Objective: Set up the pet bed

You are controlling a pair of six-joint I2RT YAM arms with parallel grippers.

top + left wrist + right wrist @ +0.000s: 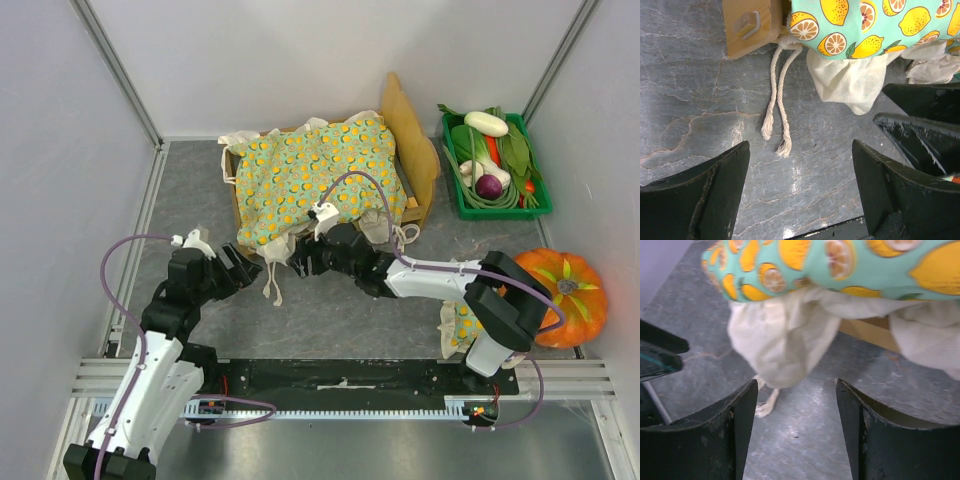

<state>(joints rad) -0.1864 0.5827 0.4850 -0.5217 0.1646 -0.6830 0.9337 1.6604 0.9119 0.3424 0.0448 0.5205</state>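
The counter (330, 310) is a grey, marble-veined surface with a slight sheen. It is enclosed by plain white wall panels (300, 60) set in slim aluminium posts.

The pet bed (415, 140) stands at the far middle of the counter. It is a small box frame of pale, smooth wood, with its tall wavy-topped headboard at the right end. A blanket (310, 175) covers almost all of the frame: soft mint-green cloth printed with lemons and orange slices, edged in a crumpled off-white ruffle (850, 80) that droops over the near side onto the counter. Two twisted cream cords (777, 110) with frayed ends hang from the bed's near left corner and lie on the surface.

To the right of the bed is a green plastic tray (500, 212) of glossy toy vegetables. Nearer, a ribbed orange pumpkin (560, 295) sits by the right wall. A small piece of the same printed cloth (458, 325) shows under the right arm.

The left claw (255, 272) has its black fingers spread apart with only bare counter between them. It is well above the counter and near the cords. The right claw (297, 258) is also spread, with nothing gripped. It sits just in front of the hanging ruffle, close beside the left claw.
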